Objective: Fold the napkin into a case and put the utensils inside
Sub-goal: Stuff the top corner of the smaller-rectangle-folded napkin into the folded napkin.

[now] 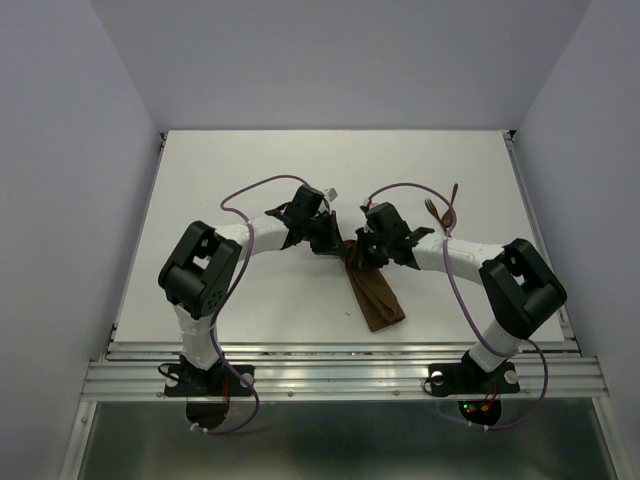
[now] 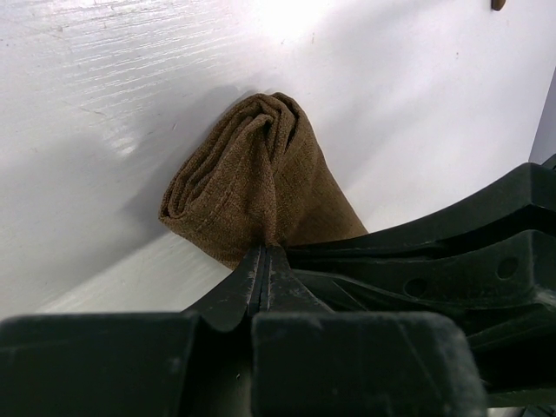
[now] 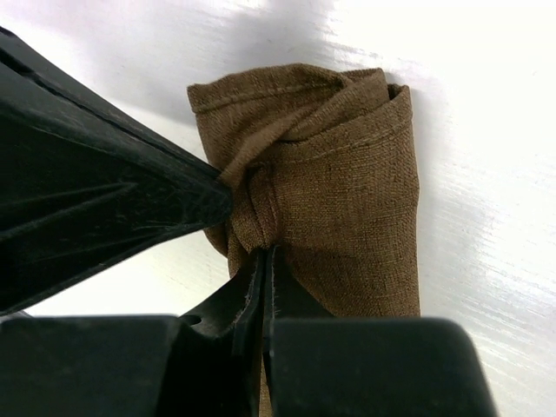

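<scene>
The dark brown napkin (image 1: 378, 300) lies mid-table as a narrow layered strip running toward the near edge. Its far end is bunched between both grippers. My left gripper (image 1: 325, 238) is shut, its tips (image 2: 265, 249) pinching a ridge of the folded cloth (image 2: 261, 174). My right gripper (image 1: 362, 250) is shut too, nipping a twisted pleat (image 3: 268, 252) at the napkin's end (image 3: 356, 174). The two grippers nearly touch each other. The utensils (image 1: 440, 212), slim and dark brown, lie on the table behind the right arm, apart from the cloth.
The white table (image 1: 250, 170) is walled at the back and both sides, with a metal rail (image 1: 340, 375) along the near edge. The right arm's black fingers (image 2: 452, 234) fill the left wrist view's right side. The left gripper's fingers (image 3: 95, 200) crowd the right wrist view's left.
</scene>
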You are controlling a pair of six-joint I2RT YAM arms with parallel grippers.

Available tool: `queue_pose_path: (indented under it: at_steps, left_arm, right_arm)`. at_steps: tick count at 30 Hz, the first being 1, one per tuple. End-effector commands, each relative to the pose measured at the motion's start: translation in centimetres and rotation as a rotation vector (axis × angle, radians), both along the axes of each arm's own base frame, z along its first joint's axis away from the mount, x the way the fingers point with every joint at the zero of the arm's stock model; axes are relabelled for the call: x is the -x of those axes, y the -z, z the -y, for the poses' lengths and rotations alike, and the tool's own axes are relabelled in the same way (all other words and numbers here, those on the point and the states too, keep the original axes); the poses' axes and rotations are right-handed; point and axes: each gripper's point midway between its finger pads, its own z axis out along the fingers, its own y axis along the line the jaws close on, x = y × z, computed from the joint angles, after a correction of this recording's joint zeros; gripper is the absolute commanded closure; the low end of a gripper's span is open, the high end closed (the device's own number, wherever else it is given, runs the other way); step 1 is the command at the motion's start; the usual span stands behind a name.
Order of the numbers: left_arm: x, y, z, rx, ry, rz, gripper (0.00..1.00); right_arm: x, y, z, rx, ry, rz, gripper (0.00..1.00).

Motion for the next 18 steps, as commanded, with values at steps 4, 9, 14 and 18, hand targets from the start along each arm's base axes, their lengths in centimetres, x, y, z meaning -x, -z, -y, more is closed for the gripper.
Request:
queue_pose_path:
  at_steps: [4,9,14,18]
  left_arm:
    - [-0.2,-1.5,0.8,0.043,0.032,0.034,1.00]
    - [0.0,-1.4,0.7,0.042,0.033,0.029,1.00]
    - [0.0,-1.5,0.8,0.045,0.036,0.030,1.00]
    - [0.0,-1.7,0.9,0.049,0.037,0.034,1.00]
  right_arm:
    - [-2.8,-3.5,-2.1,-0.065,0.019,0.111,0.99]
    - [-2.8,-3.6,-2.5,-0.085,0.010,0.106,0.99]
    - [-2.6,-1.9,-2.5,-0.070,0.006,0.079,0.99]
    - [-2.2,-0.6,-2.5,-0.068,0.000,0.053,0.99]
